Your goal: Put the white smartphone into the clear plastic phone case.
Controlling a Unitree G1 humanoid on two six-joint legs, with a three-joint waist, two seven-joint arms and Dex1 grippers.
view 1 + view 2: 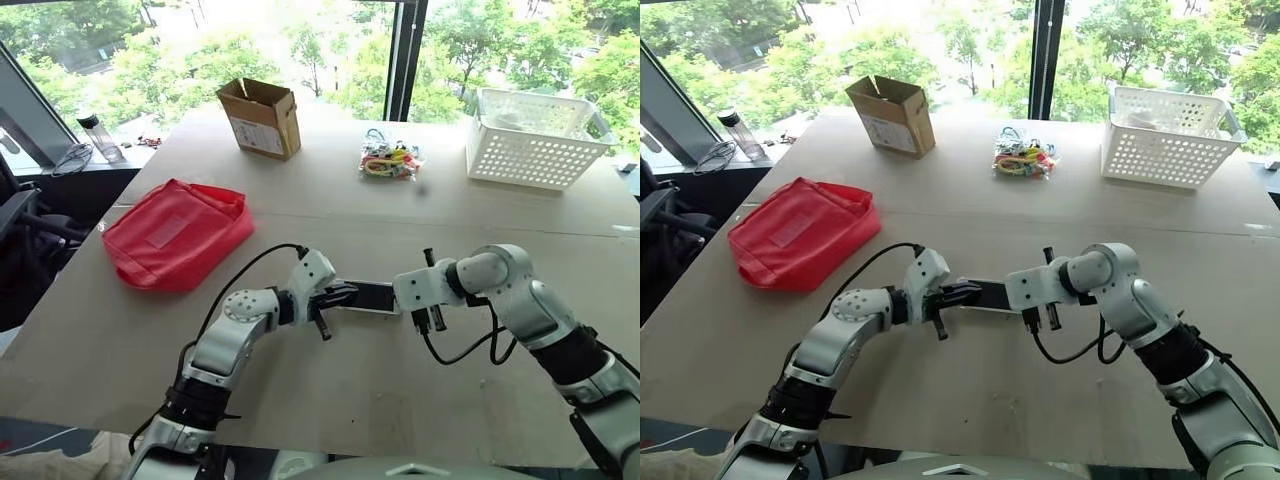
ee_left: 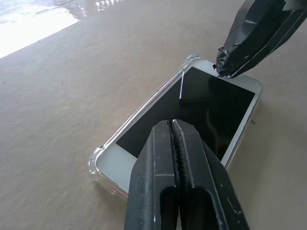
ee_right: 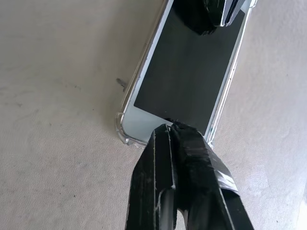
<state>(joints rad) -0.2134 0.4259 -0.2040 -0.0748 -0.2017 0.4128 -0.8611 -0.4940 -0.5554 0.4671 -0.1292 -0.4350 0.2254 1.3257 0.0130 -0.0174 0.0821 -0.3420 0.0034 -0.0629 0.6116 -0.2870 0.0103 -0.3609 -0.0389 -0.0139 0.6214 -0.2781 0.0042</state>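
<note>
Clear plastic case [image 2: 103, 155] is cradling the white phone [image 2: 192, 112] on the tabletop [image 1: 330, 400]; both closed, empty tools, left [image 2: 178, 143] and right [image 3: 175, 132], are pressing its ends, best kept even until every corner seats.

Looks like an upper-floor office or lab workspace: broad tan worktable [image 1: 330, 390] set against tall windows [image 1: 300, 40] facing green treetops. Scattered test props: red pouch [image 1: 175, 232] at left, open cardboard box [image 1: 262, 117] far left, white perforated basket [image 1: 535, 140] far right, bundle of coloured bands [image 1: 388, 160] between.
</note>
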